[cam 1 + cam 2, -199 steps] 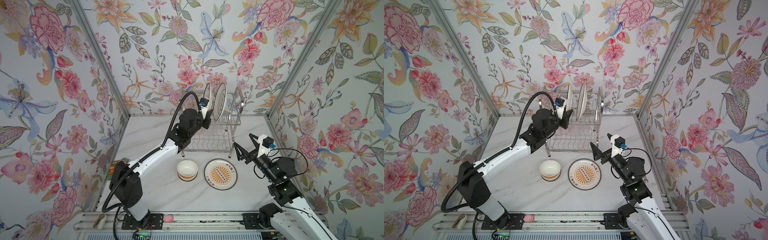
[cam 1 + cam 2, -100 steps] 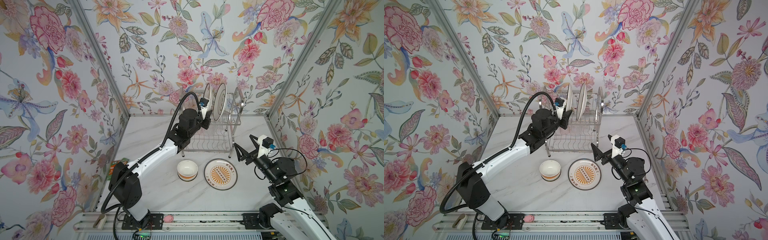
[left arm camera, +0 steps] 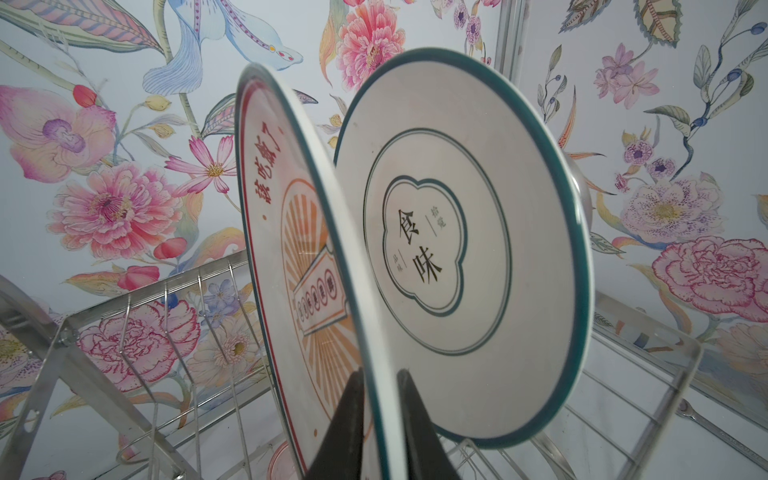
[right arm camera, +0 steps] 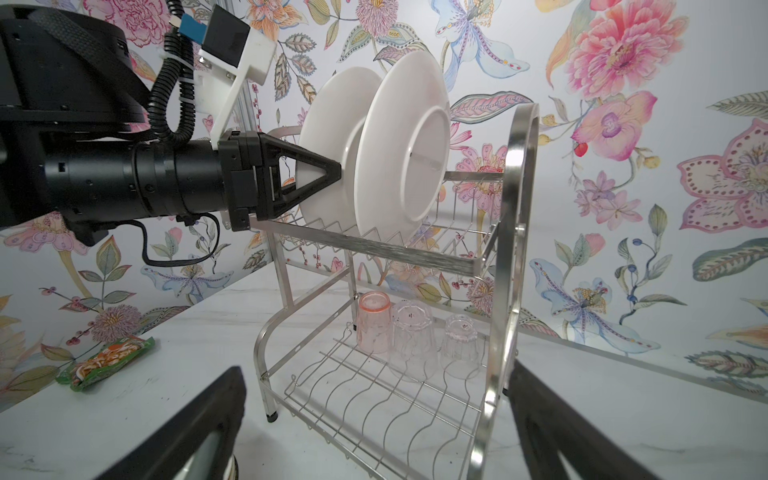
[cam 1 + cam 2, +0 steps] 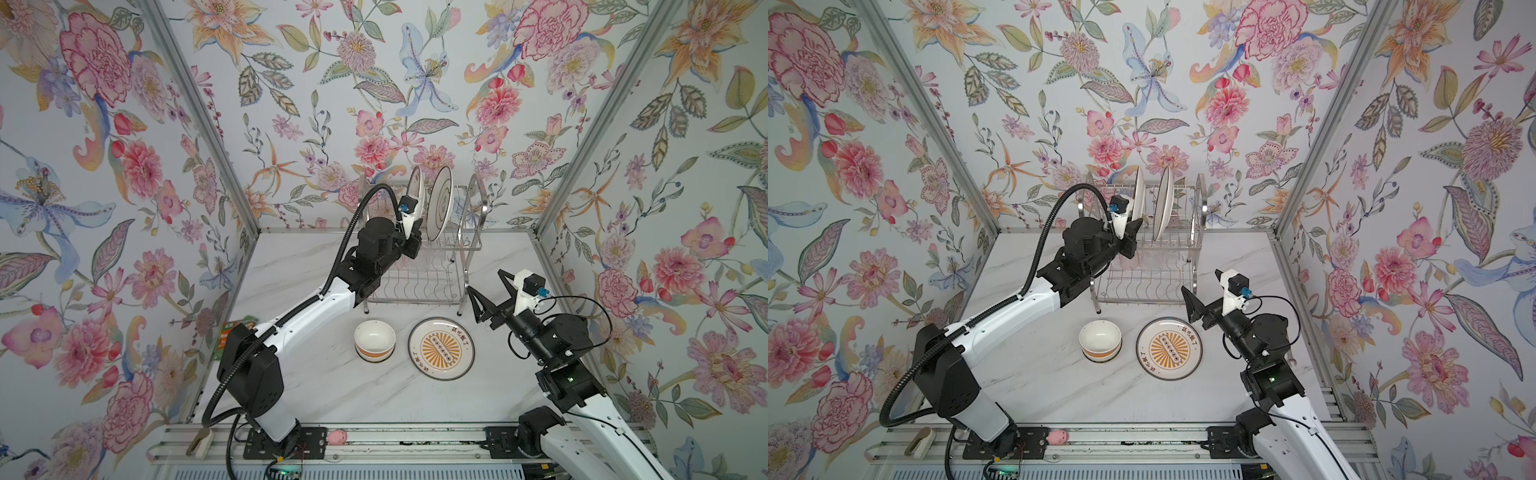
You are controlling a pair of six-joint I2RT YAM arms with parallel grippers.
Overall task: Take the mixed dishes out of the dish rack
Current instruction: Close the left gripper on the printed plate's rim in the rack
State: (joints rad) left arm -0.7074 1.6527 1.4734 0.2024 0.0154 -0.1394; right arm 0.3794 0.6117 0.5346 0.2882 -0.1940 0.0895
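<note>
Left wrist view sits right at the pinch: the left gripper is clenched on the lower rim of a round white plate with an orange sunburst print, which stands on edge in the top tier of the chrome wire dish rack. At its three o'clock stands a round white plate with a dark teal rim and black characters.

In both top views a cream bowl with an orange band and a flat sunburst plate lie on the white marble surface at the rack's six o'clock, so I'd judge the unloading under halfway. The right gripper hangs spread and empty at the rack's four o'clock.

Only the right wrist view clearly shows three upturned pink and clear tumblers on the lower shelf, and there the plates show plain white backs.
</note>
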